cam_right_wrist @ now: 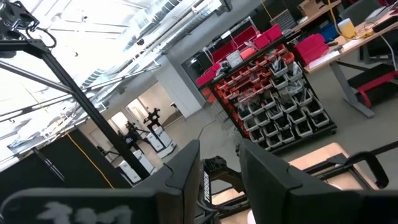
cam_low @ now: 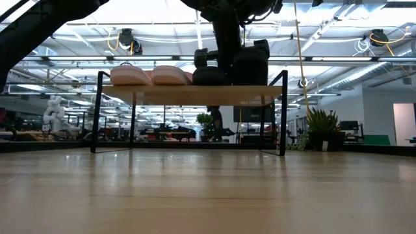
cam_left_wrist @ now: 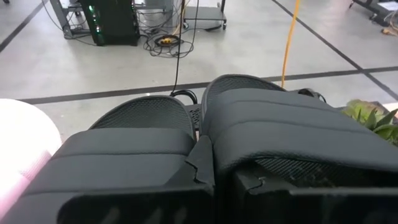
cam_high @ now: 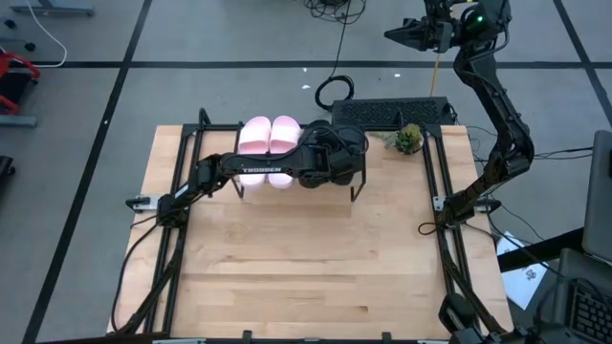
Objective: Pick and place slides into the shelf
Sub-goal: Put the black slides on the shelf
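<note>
We count 4 slides on the shelf (cam_low: 195,95): 2 pale pink slides (cam_high: 269,136) side by side, 2 matte black slides (cam_left_wrist: 249,134) w/ wide straps beside them. Left hand (cam_high: 346,153) is over the black pair, clenched, still holding them by the straps. Right hand (cam_high: 400,35) is raised beyond the bench (cam_high: 306,277); grip state: part open.

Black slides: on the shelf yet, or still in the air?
On the shelf: both black slides rest on its board beside the pink pair.
</note>
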Tool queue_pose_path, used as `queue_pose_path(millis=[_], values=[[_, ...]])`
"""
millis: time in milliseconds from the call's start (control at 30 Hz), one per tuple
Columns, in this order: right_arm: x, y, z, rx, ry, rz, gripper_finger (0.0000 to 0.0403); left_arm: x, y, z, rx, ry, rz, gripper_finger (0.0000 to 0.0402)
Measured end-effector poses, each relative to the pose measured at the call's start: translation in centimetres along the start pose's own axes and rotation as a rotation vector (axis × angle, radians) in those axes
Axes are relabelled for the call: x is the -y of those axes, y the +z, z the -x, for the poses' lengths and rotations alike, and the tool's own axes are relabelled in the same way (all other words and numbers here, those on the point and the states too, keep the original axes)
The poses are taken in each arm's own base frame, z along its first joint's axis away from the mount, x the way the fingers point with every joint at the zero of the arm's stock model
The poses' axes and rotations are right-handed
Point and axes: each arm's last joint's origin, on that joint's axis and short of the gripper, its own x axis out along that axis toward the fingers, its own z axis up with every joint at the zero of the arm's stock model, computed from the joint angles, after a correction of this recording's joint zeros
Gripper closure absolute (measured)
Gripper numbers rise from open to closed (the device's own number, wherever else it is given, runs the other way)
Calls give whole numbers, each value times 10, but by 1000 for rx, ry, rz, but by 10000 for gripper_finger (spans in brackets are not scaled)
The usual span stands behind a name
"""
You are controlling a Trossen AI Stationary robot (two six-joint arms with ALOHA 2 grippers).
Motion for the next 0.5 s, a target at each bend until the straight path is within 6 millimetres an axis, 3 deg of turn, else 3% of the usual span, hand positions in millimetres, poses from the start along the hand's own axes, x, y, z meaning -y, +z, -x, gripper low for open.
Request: queue_pose_path(millis=[500], values=[[-4, -5, -18, -30, 49, -8, 298, 2, -1, 1, -83, -75, -40, 401]])
